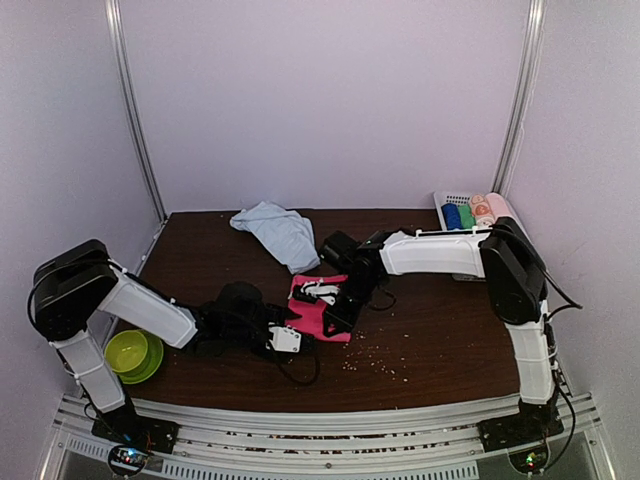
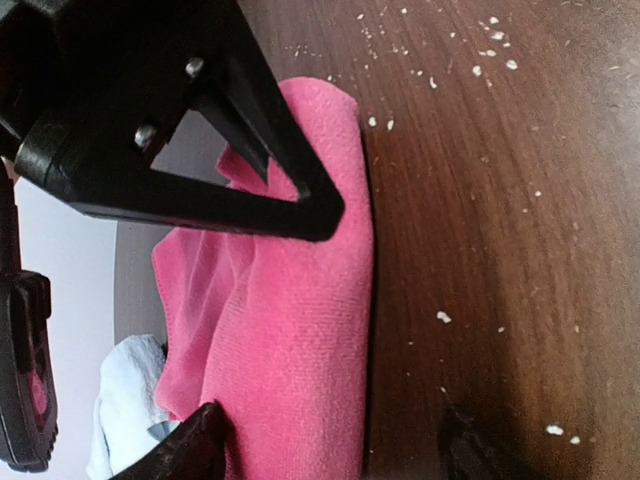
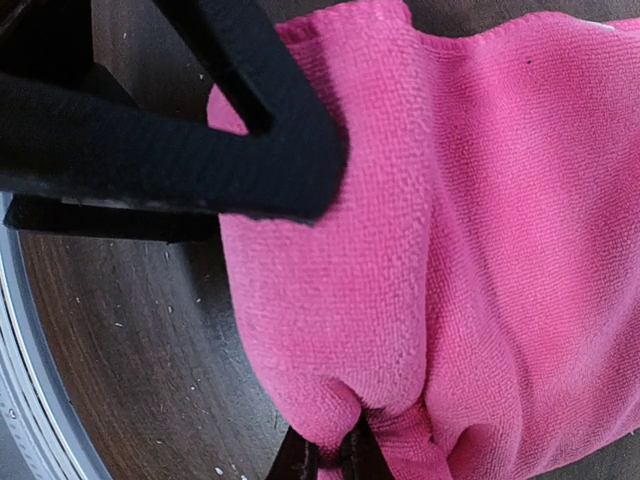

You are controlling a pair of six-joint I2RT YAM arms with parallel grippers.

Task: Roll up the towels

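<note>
Pink towel (image 1: 312, 318): bunched, rolling step barely begun.
It lies on the table just in front of the blue towel (image 1: 275, 230). The right gripper (image 3: 335, 450) is clamped on a fold, and the left gripper (image 2: 265, 320) straddles its left edge, jaws apart. Next move likely calls for straightening before rolling.

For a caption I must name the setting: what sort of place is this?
Probably a lab robot test booth: plain pale walls enclose a brown table, two arms are bolted at its near edge, and a pink towel and basket of rolled cloths lie there.
</note>
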